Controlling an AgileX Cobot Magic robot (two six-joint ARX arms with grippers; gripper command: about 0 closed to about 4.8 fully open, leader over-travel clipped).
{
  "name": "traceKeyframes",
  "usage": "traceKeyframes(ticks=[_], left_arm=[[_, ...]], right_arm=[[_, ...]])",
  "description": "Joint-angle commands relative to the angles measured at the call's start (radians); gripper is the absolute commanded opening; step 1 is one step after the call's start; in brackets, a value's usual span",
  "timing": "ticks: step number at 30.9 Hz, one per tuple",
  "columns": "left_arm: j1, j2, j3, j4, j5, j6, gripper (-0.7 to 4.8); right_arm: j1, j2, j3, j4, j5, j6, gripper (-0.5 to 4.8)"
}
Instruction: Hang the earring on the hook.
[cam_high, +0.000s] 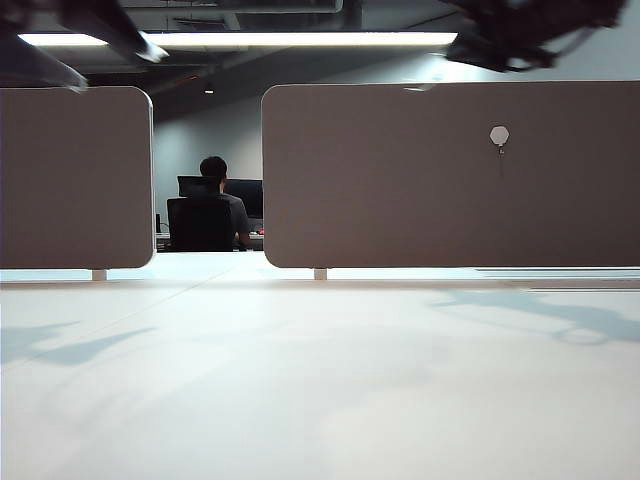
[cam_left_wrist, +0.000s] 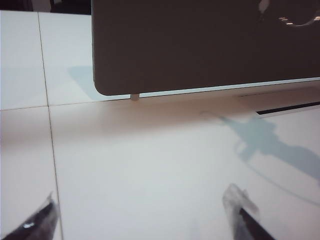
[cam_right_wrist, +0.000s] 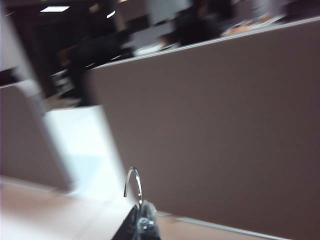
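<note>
Earring (cam_right_wrist: 133, 183) wire arcs up from the right gripper (cam_right_wrist: 142, 225), pinched between its 2 closed fingers before the grey partition (cam_high: 400, 190) bearing the hook (cam_high: 499, 137). Left gripper (cam_left_wrist: 145, 215) hangs spread above the table (cam_left_wrist: 140, 165).

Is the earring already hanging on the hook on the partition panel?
No. The hook is bare on the partition panel, while the right gripper holds the earring.
</note>
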Motion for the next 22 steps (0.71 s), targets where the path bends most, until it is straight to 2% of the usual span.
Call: traceKeyframes(ticks=[1, 5, 8, 16, 20, 22], left_arm=[[-0.023, 0.149, 0.116, 0.068, 0.025, -0.001, 4.79], [-0.037, 0.344, 0.280, 0.121, 0.026, 0.005, 4.79], [-0.039, 0.470, 0.395, 0.135, 0.051, 0.004, 4.79], [-0.074, 0.719, 0.601, 0.198, 0.067, -0.001, 4.79], [-0.089, 0.778, 0.647, 0.199, 0.070, 0.005, 4.79], [-0.089, 0.793, 0.651, 0.197, 0.070, 0.005, 4.79]], right_arm=[[-0.092, 0.057, 0.072, 0.019, -0.002, 0.029, -0.06], [-0.172, 0.188, 0.245, 0.014, -0.002, 0.029, -0.06], [-0.203, 0.316, 0.420, -0.057, -0.022, 0.026, -0.06], [-0.228, 0.644, 0.848, -0.203, -0.070, 0.020, -0.06], [-0.233, 0.693, 0.926, -0.282, -0.134, 0.015, -0.06], [-0.233, 0.686, 0.926, -0.305, -0.137, -0.033, -0.06]])
